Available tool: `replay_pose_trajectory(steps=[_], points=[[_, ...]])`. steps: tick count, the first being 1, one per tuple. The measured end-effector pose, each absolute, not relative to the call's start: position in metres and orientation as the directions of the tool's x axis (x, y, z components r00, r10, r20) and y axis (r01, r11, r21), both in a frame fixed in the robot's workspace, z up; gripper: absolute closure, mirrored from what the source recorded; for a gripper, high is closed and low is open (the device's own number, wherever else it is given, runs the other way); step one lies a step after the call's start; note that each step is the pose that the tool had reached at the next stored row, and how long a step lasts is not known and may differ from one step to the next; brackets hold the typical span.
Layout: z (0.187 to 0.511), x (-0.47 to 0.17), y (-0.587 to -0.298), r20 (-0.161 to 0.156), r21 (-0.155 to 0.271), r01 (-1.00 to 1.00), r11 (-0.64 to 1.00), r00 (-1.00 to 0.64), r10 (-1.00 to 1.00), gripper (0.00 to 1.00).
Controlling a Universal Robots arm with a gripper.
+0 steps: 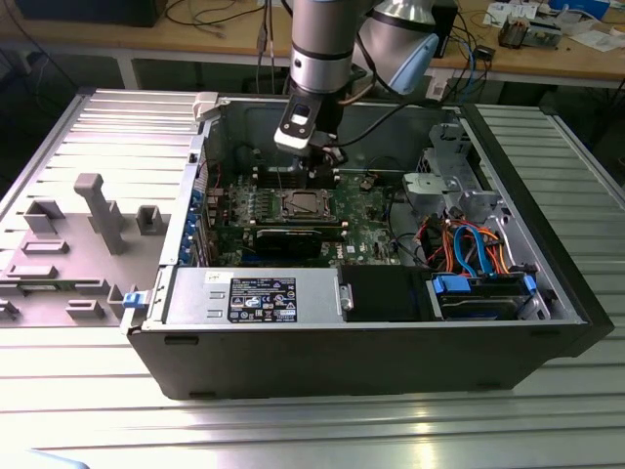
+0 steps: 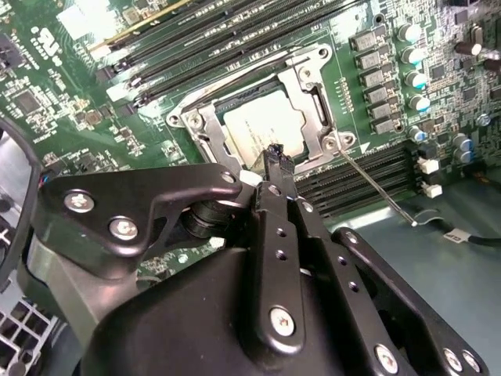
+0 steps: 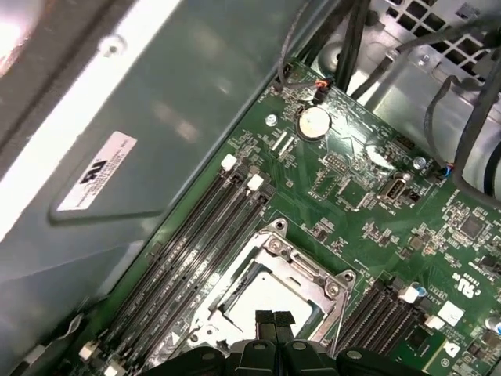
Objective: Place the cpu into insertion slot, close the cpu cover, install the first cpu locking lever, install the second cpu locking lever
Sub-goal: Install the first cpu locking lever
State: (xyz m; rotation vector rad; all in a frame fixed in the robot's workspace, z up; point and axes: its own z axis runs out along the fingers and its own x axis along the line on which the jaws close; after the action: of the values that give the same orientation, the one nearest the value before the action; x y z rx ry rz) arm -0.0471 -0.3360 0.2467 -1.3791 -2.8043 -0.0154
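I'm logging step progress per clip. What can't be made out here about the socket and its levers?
Second wrist view: the gripper hides one side of the cpu cover, so latching there is unseen.
First wrist view: the gripper and the picture's edge cut off part of the cpu.
Exterior view: the insertion slot is too small to tell whether anything is latched.

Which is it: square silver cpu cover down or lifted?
Down: in the second wrist view the silver frame plate lies flat around the shiny grey square chip, which shows through its window.
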Motion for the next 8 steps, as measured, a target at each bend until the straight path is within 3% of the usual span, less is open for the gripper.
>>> replay_pose_trajectory(steps=[8], points=[[0.2505,-0.0471,-0.336,0.018,0.001,0.741,0.671,-0.671,0.741,0.89]])
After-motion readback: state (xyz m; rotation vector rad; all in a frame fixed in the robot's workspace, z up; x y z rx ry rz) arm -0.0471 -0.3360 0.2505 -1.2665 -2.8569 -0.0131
